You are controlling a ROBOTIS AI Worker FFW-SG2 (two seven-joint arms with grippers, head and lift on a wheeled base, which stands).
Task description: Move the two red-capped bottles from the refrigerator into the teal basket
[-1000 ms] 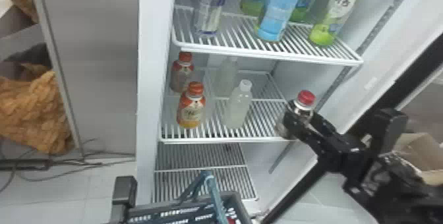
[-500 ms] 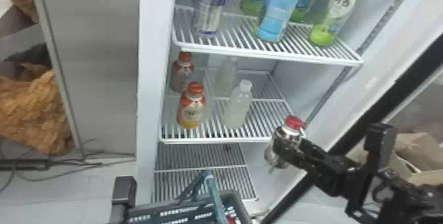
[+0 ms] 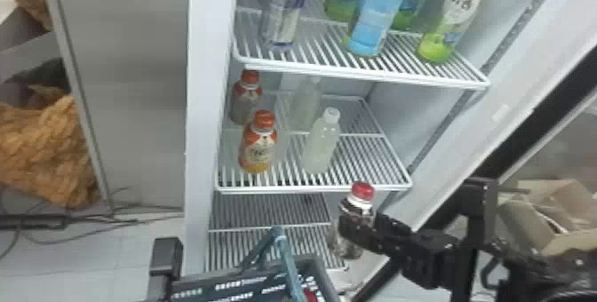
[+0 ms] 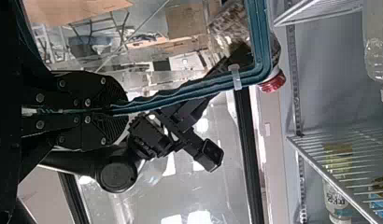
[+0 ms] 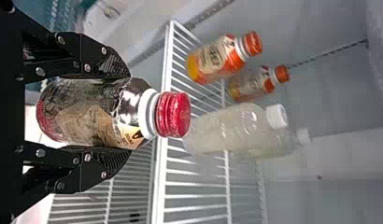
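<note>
Red-capped bottle (image 5: 96, 114) in the right gripper, off the shelf: the step looks to be the carry towards the basket. In the head view, a shaggy tan heap (image 3: 46, 145) fills the left edge. At bottom centre sits the teal basket (image 3: 325, 277), stiff, pierced plastic; the left gripper (image 4: 119, 111) has its fingers together on its ridged, band-like handle (image 3: 288, 261). A bit of red (image 3: 311, 296) inside is probably the other bottle's cap, which would make this the last one. Above, left of centre, two squat orange-capped bottles (image 3: 257, 148) stand on a shelf (image 3: 377, 188) of thin white bars, beside slimmer, milky, white-capped ones (image 3: 322, 141). Right of centre, lower down, the held bottle leans a little: round-shouldered, dark and glossy near the neck, clear below, its cap finely ribbed. The right gripper (image 5: 129, 113) has its flat black fingers clamped on both sides of the body. Next it should go towards the lower left, in past the handle, then down before release; the handle could snag it. Creased brown cardboard (image 3: 546, 221) lies at far right.
</note>
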